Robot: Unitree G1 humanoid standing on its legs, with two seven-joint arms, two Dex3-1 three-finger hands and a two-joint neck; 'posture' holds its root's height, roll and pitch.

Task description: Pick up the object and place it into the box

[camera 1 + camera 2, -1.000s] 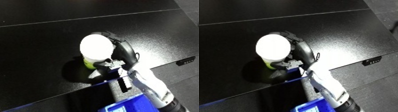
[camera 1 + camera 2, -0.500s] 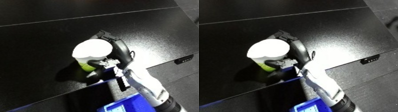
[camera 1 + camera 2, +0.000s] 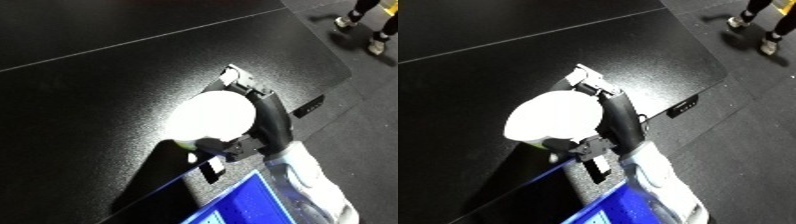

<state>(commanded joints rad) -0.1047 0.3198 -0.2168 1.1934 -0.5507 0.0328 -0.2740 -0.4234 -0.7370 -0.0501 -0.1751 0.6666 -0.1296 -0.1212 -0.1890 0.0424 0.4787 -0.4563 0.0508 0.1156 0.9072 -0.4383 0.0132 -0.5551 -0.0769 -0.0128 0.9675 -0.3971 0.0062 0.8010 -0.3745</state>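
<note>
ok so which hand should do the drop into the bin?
Right. The right hand is already curled around the white object, lifted off the black table, and the blue bin sits just below it. The left hand is not in view.

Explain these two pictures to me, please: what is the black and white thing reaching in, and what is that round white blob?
Both pictures come from a stereo camera on a humanoid robot's head, looking down. They show the same moment from its left and right eyes, so they nearly match.

The white and silver piece at the bottom is the robot's right forearm. It ends in a black robot hand, whose fingers are curled round a cup. You see the cup from above: a white top with a little yellow-green showing at its lower edge.

Below it lies a black table. Whether the cup rests on the table or is raised above it I cannot tell.

The blue shape at the bottom is the bin where the cup should go. The left hand is out of sight.
</note>
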